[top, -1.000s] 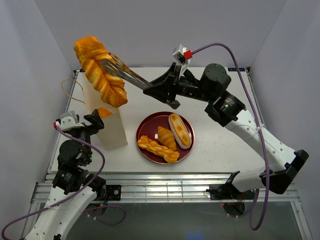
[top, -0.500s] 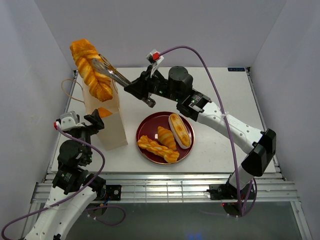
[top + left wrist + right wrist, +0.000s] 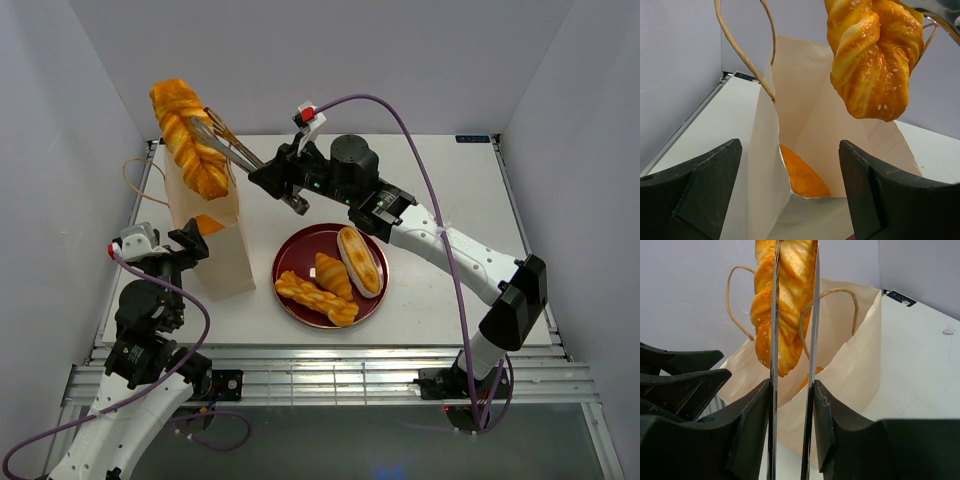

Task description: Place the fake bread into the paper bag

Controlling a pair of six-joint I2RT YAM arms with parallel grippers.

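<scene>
A long braided fake bread (image 3: pixel 190 140) hangs over the mouth of the paper bag (image 3: pixel 228 262), pinched in metal tongs (image 3: pixel 236 150). My right gripper (image 3: pixel 276 172) is shut on the tongs' handles. In the right wrist view the tong blades (image 3: pixel 774 340) clamp the braid (image 3: pixel 785 305) above the bag (image 3: pixel 850 365). One orange bread (image 3: pixel 802 175) lies inside the bag (image 3: pixel 815 110). My left gripper (image 3: pixel 195 240) stands open at the bag's near side, its fingers (image 3: pixel 705 185) either side of the bag's front. In the left wrist view the braid (image 3: pixel 872 60) dangles at the upper right.
A dark red plate (image 3: pixel 290 258) sits right of the bag and carries a second braid (image 3: pixel 316 298), a croissant (image 3: pixel 333 275) and a striped loaf (image 3: pixel 360 260). The bag's string handles (image 3: pixel 133 180) stick out to the left. White walls close in the table.
My right arm has swung left with the tongs, keeping the braid above the bag's mouth. The left arm has stayed put.
</scene>
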